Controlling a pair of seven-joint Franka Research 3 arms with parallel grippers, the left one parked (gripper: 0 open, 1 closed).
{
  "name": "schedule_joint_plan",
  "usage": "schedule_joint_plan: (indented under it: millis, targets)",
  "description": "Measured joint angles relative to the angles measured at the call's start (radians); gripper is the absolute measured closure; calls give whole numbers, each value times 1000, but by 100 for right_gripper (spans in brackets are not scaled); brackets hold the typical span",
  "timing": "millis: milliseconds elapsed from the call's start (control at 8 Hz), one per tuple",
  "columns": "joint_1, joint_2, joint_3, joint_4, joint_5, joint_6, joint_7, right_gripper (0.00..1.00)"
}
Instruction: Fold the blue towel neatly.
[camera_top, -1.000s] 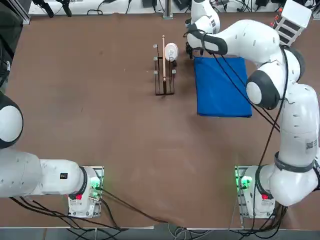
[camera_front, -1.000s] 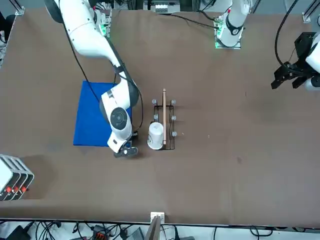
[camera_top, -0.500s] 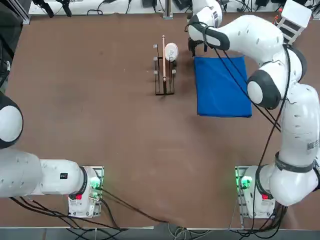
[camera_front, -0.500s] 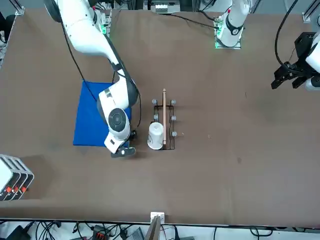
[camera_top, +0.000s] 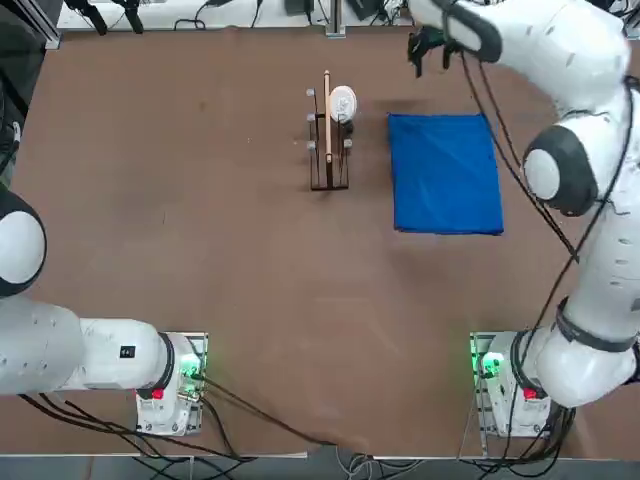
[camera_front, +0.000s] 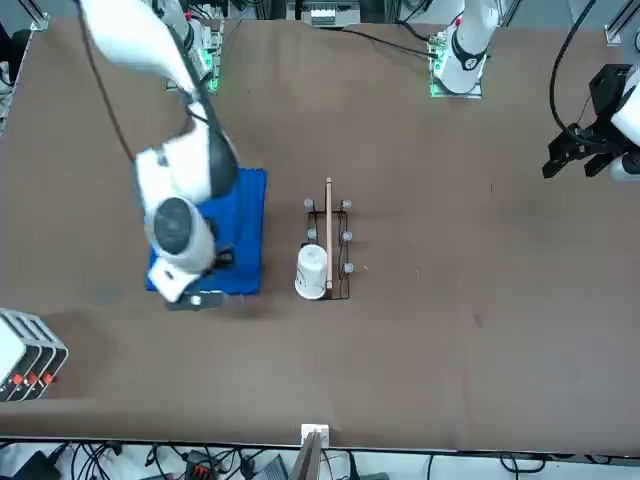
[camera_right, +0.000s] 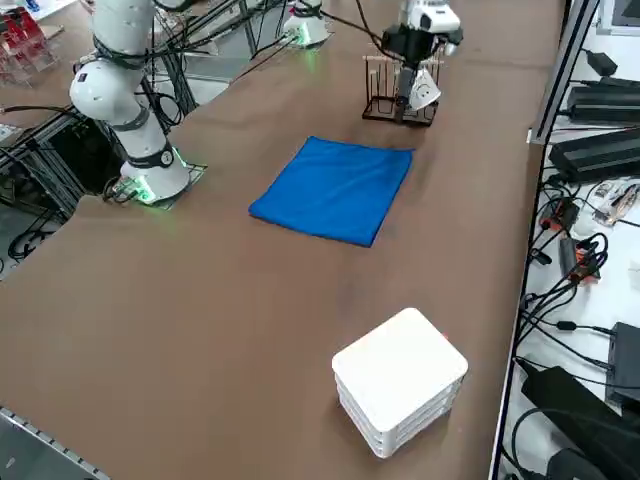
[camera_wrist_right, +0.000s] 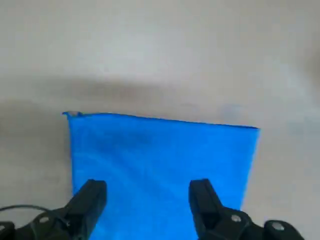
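Observation:
The blue towel (camera_top: 445, 172) lies flat on the brown table as a neat rectangle, also seen in the front view (camera_front: 245, 225) and the right side view (camera_right: 335, 188). My right gripper (camera_top: 420, 48) hangs high above the table, over the towel's far edge, and touches nothing. In the wrist view its two dark fingers (camera_wrist_right: 90, 200) stand wide apart over the towel (camera_wrist_right: 160, 160), with nothing between them. A small pale tag shows at one far corner of the towel. The arm hides part of the towel in the front view.
A small wire rack (camera_top: 330, 150) with an upright wooden stick and a white cup (camera_top: 343, 102) stands just left of the towel. A white box (camera_right: 400, 385) sits near the table's far right corner.
The right gripper has lifted from the towel's far left corner and swung up and back toward the far edge. The towel stays flat.

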Motion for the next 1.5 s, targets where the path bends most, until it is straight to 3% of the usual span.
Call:
schedule_joint_plan:
  millis: [375, 875, 1500]
  targets:
    - [-128, -151, 0, -105, 1, -6, -148, 0]
    - [-277, -296, 0, -217, 3, -6, -291, 0]
    - [-430, -446, -1, -262, 166, -84, -412, 0]
